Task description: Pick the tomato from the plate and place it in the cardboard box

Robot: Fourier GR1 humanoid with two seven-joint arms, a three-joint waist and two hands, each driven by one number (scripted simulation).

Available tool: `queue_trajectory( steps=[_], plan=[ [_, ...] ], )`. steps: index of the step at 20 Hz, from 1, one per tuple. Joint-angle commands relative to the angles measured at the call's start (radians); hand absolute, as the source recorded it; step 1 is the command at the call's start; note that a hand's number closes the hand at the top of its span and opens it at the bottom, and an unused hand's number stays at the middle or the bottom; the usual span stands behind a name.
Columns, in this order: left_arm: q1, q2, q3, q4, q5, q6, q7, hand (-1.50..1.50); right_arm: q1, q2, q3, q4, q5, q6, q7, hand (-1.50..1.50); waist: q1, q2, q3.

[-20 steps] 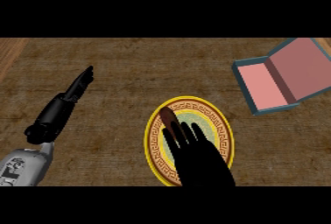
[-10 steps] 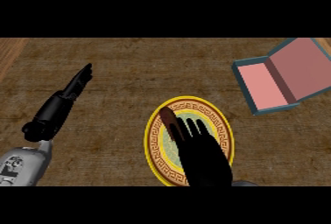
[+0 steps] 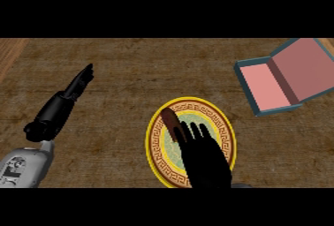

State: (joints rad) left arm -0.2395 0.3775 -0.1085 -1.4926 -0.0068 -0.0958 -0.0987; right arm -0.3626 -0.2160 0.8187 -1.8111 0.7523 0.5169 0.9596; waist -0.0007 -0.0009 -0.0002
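Fingers (image 3: 195,132) of the right hand (image 3: 205,161), straight and spread, have slid to the right over the plate (image 3: 225,132).

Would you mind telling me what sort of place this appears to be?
Probably a kitchen or dining counter: a brown wood-grain counter top, a patterned yellow-rimmed plate, and an open box with a pink inside.

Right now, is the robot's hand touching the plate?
Cannot tell. In the head view the right hand lies across the plate with straight fingers, seen from straight above, so any gap beneath it is hidden.
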Motion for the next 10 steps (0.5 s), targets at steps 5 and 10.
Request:
queue_trajectory(
  steps=[5,10],
  plan=[
    [-0.003,-0.041,0.021,-0.002,-0.043,0.002,0.001,0.00,0.051,0.009,-0.048,0.040,0.104,0.055,0.017,-1.50,-0.002,0.001,0.000],
    [-0.004,-0.031,0.063,-0.004,-0.023,-0.075,0.016,0.00,0.068,0.032,-0.130,0.089,0.121,0.058,-0.095,-1.50,0.000,0.001,0.000]
  ],
)
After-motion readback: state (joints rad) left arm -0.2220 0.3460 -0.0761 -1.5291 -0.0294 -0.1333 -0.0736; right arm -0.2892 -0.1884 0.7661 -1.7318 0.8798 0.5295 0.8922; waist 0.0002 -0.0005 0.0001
